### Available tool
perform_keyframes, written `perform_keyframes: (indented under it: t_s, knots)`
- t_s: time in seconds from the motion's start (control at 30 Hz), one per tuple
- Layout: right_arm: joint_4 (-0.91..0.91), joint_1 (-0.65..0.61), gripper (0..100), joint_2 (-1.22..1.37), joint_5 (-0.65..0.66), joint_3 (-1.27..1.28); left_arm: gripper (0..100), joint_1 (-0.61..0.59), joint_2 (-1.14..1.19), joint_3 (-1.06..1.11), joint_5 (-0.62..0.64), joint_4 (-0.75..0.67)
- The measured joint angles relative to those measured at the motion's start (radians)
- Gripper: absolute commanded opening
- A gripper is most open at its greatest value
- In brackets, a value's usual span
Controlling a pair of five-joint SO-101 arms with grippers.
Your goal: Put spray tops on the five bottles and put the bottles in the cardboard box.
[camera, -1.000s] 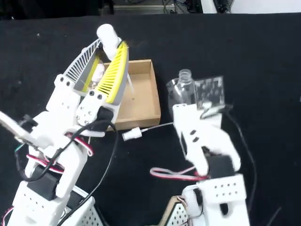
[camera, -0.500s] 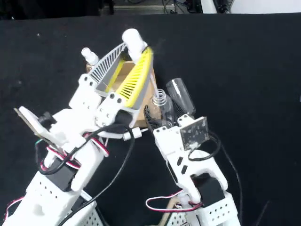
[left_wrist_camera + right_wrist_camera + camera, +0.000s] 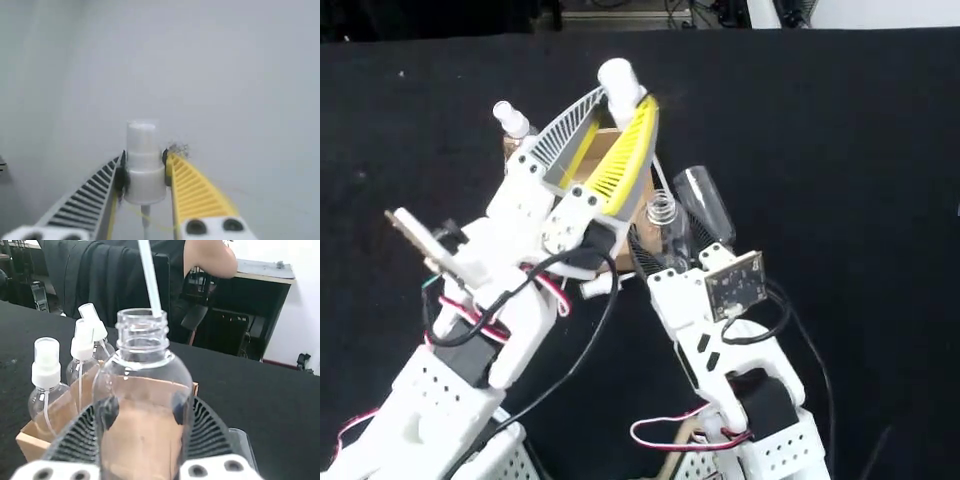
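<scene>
This looks like a robotics lab or workshop rather than a home. The table (image 3: 860,130) is draped in black cloth. The left arm (image 3: 480,300) and right arm (image 3: 720,340) on it are white printed-plastic builds with red-and-white servo wires (image 3: 642,430) looping in the open. A bare camera board (image 3: 732,285) sits on the right arm's wrist, and a perforated base plate (image 3: 490,455) shows at 7 o'clock. More cabling (image 3: 700,12) lies beyond the table's edge at 12 o'clock. The right wrist view looks into the room behind, where a desk (image 3: 262,270) stands by a white wall (image 3: 300,315) and dark clothing (image 3: 110,275) hangs over a chair.
</scene>
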Motion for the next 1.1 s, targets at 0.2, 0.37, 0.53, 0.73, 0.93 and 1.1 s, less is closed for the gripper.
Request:
perform_keyframes:
  t_s: [0.2, 0.37, 0.53, 0.73, 0.93, 1.1]
  knots:
    - [0.002, 0.002, 1.0, 0.0, 0.0, 0.003, 4, -0.002, 0.041, -0.009, -0.002, -0.005]
    - [0.002, 0.002, 1.0, 0.0, 0.0, 0.003, 4, -0.002, 0.044, -0.008, -0.107, -0.005]
    - [0.002, 0.002, 1.0, 0.0, 0.0, 0.003, 4, -0.002, 0.057, -0.006, -0.137, -0.005]
    - [0.002, 0.002, 1.0, 0.0, 0.0, 0.003, 4, -0.002, 0.057, -0.006, -0.141, -0.005]
    - [0.002, 0.002, 1.0, 0.0, 0.0, 0.002, 4, 0.0, 0.005, -0.005, -0.141, 0.005]
    - [0.002, 0.002, 1.0, 0.0, 0.0, 0.002, 4, 0.0, -0.008, -0.002, -0.14, 0.005]
